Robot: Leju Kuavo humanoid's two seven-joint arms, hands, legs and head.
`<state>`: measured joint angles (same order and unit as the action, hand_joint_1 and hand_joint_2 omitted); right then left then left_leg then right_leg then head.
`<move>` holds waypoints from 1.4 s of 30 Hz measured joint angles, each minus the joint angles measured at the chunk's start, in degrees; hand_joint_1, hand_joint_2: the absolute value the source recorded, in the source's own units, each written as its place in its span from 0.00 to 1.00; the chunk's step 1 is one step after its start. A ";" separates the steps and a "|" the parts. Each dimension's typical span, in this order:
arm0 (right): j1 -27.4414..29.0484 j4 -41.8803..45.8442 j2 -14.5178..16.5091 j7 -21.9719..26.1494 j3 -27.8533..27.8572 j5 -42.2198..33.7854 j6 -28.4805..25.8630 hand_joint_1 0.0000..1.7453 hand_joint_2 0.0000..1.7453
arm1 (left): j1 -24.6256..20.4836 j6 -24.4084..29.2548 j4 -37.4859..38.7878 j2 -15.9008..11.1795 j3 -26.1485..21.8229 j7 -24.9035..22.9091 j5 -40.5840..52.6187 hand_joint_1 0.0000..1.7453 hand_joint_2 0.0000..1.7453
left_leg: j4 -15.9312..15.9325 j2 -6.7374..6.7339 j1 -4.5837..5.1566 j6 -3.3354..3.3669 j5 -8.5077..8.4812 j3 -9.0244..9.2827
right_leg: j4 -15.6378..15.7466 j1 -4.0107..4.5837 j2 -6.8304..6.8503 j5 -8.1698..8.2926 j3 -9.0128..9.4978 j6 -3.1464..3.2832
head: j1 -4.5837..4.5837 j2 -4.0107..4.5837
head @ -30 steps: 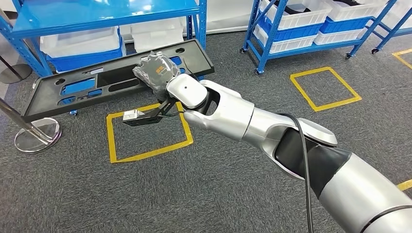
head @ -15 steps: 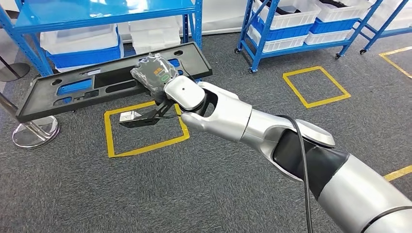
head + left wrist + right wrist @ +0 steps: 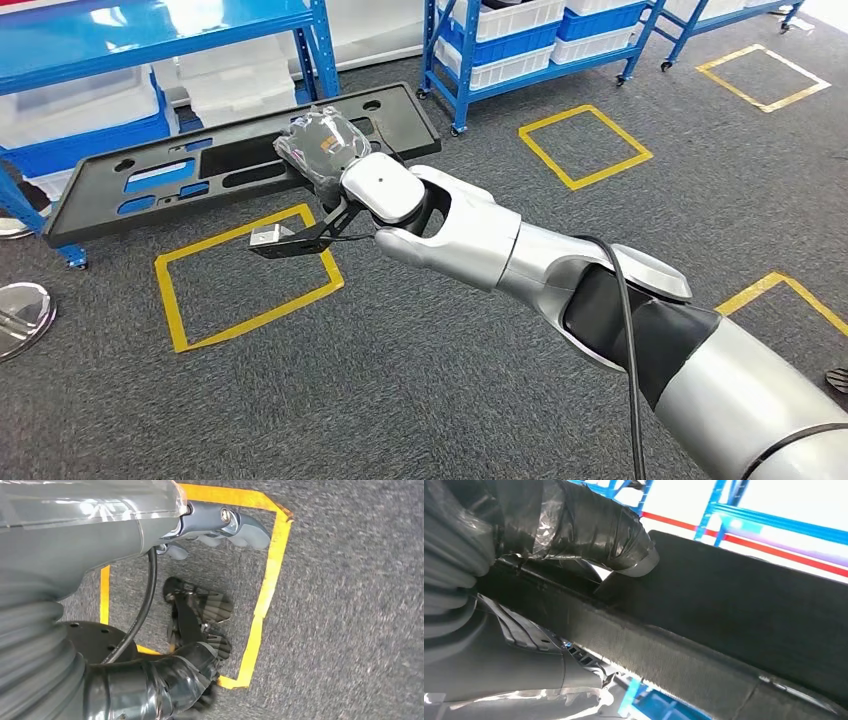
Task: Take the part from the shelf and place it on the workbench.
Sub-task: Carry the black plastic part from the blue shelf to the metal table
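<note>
My right hand [image 3: 322,148] grips the long black plastic panel with cutouts [image 3: 150,180], held above grey carpet [image 3: 400,380] around 11 o'clock. Left hand [image 3: 210,525] looks empty, fingers probably loosely curled, can't really tell.

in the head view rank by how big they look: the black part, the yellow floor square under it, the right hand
1. black part
2. yellow floor square
3. right hand, though it is nearer the camera, so it may look larger than it is.

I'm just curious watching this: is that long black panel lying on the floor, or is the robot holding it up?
Held up. The right hand grips the long black panel along one edge, and it hangs level above the carpet.
</note>
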<state>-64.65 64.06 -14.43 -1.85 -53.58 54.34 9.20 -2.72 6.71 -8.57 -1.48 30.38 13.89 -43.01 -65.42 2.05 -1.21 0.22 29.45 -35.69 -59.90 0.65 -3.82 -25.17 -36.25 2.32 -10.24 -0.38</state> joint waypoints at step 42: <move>-0.58 -1.81 -1.76 -0.90 0.86 0.21 0.03 1.00 1.00 | -0.15 -0.44 0.11 0.12 0.97 0.05 -0.58 0.00 1.00 | 6.93 -3.52 -0.04 2.13 -2.57 2.27 | -14.56 -1.31 3.51 -5.80 -8.72 -3.95 | -0.33 0.00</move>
<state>-65.24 62.25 -16.19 -2.75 -52.72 54.55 9.22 -2.87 6.27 -8.46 -1.36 31.35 13.94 -43.60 -58.49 -1.48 -1.24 2.34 26.88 -33.42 -74.46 -0.66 -0.31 -30.97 -44.96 -1.63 -10.57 -0.38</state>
